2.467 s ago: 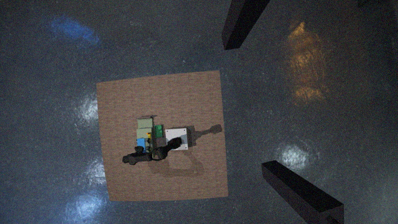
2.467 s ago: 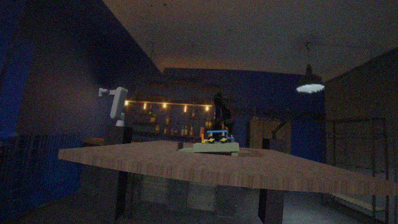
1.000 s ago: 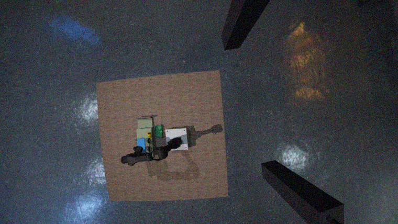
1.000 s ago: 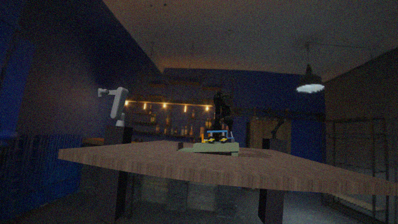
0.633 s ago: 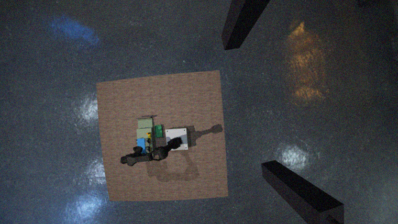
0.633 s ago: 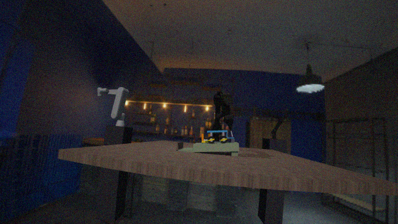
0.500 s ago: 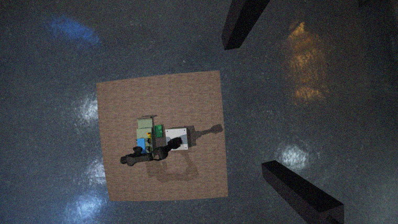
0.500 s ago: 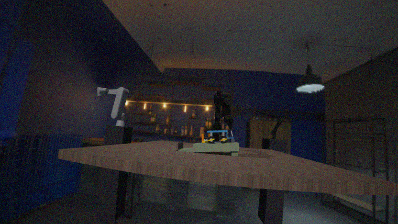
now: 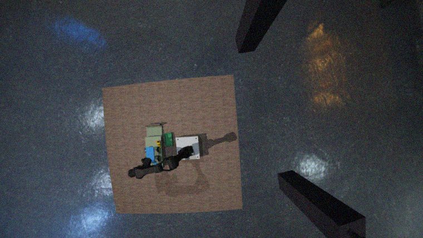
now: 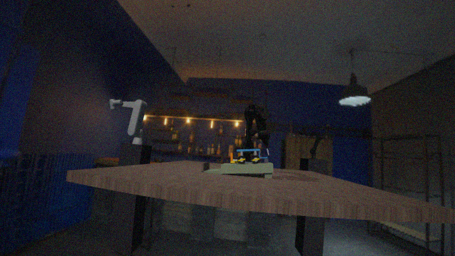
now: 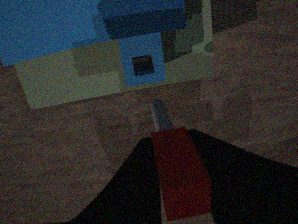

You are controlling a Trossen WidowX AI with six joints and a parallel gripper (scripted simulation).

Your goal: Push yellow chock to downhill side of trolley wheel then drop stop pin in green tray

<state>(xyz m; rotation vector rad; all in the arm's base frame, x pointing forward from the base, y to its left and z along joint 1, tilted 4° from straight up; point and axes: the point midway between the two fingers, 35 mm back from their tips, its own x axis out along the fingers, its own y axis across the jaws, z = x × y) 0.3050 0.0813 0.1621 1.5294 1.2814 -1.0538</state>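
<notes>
One black gripper (image 11: 169, 143) is clamping its fingers on the red head of the stop pin (image 11: 181, 172), whose grey shank is pointing toward a square hole in the blue tab on the trolley (image 9: 149, 153) (image 10: 248, 149) (image 11: 47, 27). The pin is showing apart from the hole. The trolley is standing on the pale green ramp (image 9: 153, 130) (image 10: 246, 168) (image 11: 55, 92), and the yellow chock (image 9: 158, 142) (image 10: 233, 161) is sitting at its downhill end, orange handle upright; whether it is touching a wheel, I cannot tell. The green tray (image 9: 168, 139) is lying beside the ramp.

Carrying the pin off well likely means keeping the grip firm, lifting straight until the tip is clearing the tab and deck, then swinging wide of trolley and chock. Over the tray, lowering before opening should keep the pin from bouncing out.
</notes>
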